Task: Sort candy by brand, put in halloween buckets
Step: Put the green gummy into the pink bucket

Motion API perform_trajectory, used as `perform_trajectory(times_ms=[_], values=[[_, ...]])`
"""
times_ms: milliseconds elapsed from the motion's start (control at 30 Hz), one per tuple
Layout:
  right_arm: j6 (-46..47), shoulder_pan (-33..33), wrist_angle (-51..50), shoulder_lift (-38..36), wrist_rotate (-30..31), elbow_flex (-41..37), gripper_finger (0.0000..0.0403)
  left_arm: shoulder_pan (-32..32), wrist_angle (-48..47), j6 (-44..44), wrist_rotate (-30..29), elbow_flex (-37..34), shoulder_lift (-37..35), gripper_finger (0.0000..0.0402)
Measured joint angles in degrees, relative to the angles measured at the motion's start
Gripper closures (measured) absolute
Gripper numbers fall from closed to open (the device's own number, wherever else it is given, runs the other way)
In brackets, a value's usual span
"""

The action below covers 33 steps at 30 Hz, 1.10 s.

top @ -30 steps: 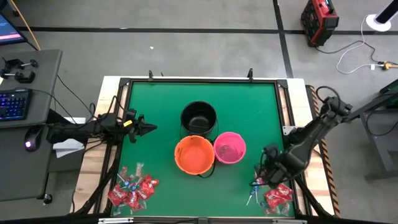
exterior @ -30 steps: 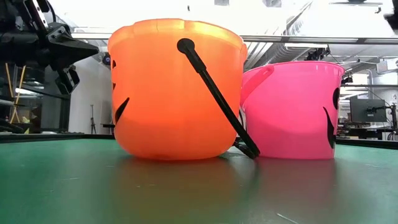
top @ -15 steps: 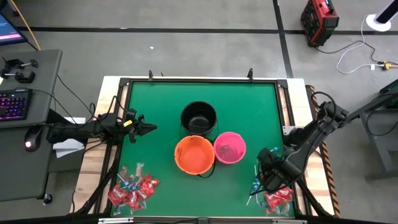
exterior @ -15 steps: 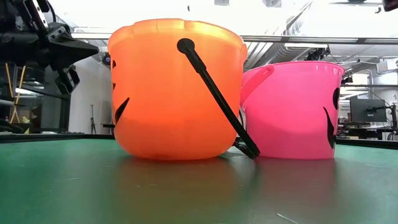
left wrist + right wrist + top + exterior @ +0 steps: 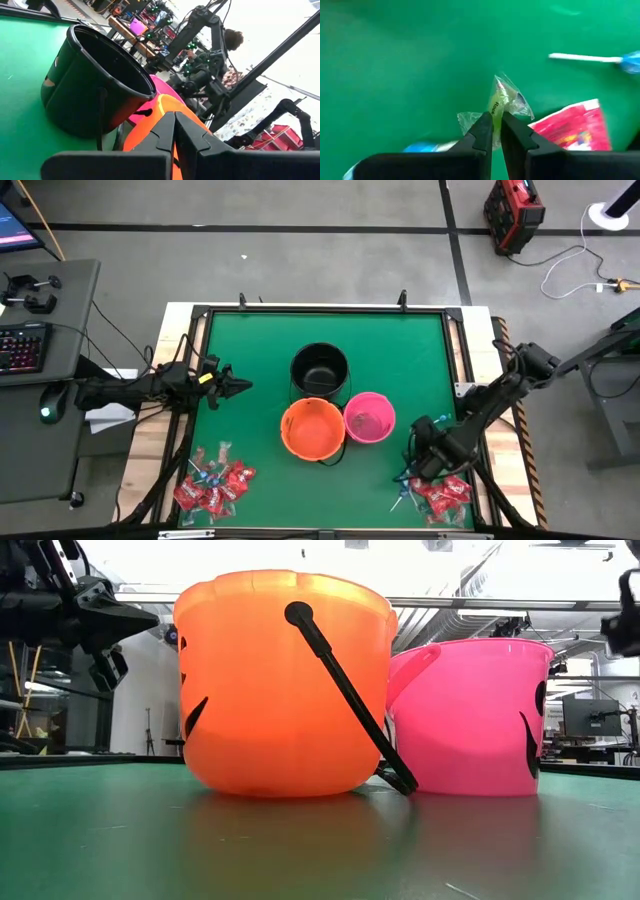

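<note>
From above, three small round plastic pails cluster mid-bench: the glossy black pail, the orange pail just in front of it, and the pink pail touching the orange pail's right side. Taking the orange pail as landmark, a heap of flat red shiny packets and blue-headed lollipops lies to its front-left, and a smaller heap of the same sweets lies to its front-right, past the pink pail. The black and orange pails look empty; the pink pail shows only faint specks I cannot identify. I judge the sorting barely begun, with nearly all candy left to move. Exact piece counts cannot be told. The left hand waits to the orange pail's left, pinched to a point. The right hand hangs over the front-right heap.

Level with the green bench, two pails show, orange and pink, side by side and touching; no candy is visible.

The left wrist view shows the left hand's fingers pressed together, holding nothing, with all three pails ahead.

The right wrist view shows the right hand nearly closed, pinching a clear crinkly wrapper with a yellow-green sweet. Beside it lie one red packet and at least two white-sticked lollipops.
</note>
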Motion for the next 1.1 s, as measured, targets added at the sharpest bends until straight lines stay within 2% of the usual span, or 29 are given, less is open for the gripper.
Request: perform_trajectory(times_ms=[167, 267, 400, 567, 667, 733, 800, 933, 1100], values=[[0.6, -1.9, 0.1, 0.0, -0.8, -1.1, 0.0381, 0.0, 0.0, 0.0, 0.0, 0.0, 0.0, 0.0401], [-2.2, -3.4, -1.2, -0.2, 1.8, 1.0, 0.0384, 0.0, 0.0, 0.0, 0.0, 0.0, 0.0, 0.0401], [-5.5, -5.2, -10.0, -0.8, 6.8, 7.1, 0.0399, 0.0, 0.0, 0.0, 0.0, 0.0, 0.0, 0.0401], [-5.5, -6.7, -22.2, -1.0, 19.6, 17.1, 0.0401, 0.0, 0.0, 0.0, 0.0, 0.0, 0.0, 0.0401], [-6.8, -7.3, -20.5, -1.0, 30.8, 21.1, 0.04, 0.0, 0.0, 0.0, 0.0, 0.0, 0.0, 0.0401], [-9.3, -8.3, -15.8, -1.0, 34.1, 22.1, 0.04, 0.0, 0.0, 0.0, 0.0, 0.0, 0.0, 0.0401], [-14.2, -9.6, -10.3, -1.0, 33.1, 22.1, 0.04, 0.0, 0.0, 0.0, 0.0, 0.0, 0.0, 0.0401], [-22.4, -14.1, -2.9, -0.6, 26.0, 22.1, 0.0392, 0.0, 0.0, 0.0, 0.0, 0.0, 0.0, 0.0401], [-29.0, -21.6, 0.3, -0.6, 17.2, 22.1, 0.0334, 0.0, 0.0, 0.0, 0.0, 0.0, 0.0, 0.0401]])
